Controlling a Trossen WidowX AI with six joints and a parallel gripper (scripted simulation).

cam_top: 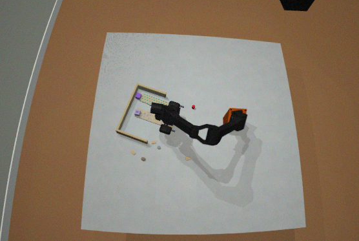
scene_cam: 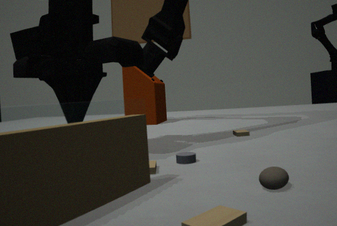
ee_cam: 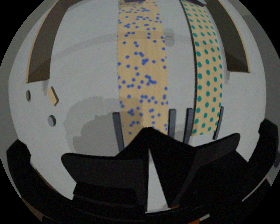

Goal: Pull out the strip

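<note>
The black arm (cam_top: 211, 134) (scene_cam: 170, 21) reached over the wooden frame's (cam_top: 126, 113) (scene_cam: 76, 166) open side. Its gripper (cam_top: 157, 109) (scene_cam: 76, 121) (ee_cam: 147, 131) pointed down, fingers together, nothing between them. Blue-dotted strip (cam_top: 149, 117) (ee_cam: 142, 65) ran under and ahead of the fingertips in wrist view; contact couldn't be told. Green-dotted strip (cam_top: 154, 99) (ee_cam: 207, 67) lay beside it, apart. Labelled cube, light purple (cam_top: 137, 112), sat at the blue-dotted strip's far end, inside the frame. Plain purple cube (cam_top: 138, 95) was at the green-dotted one's far end. Small red piece (cam_top: 193, 106) lay outside the frame.
</note>
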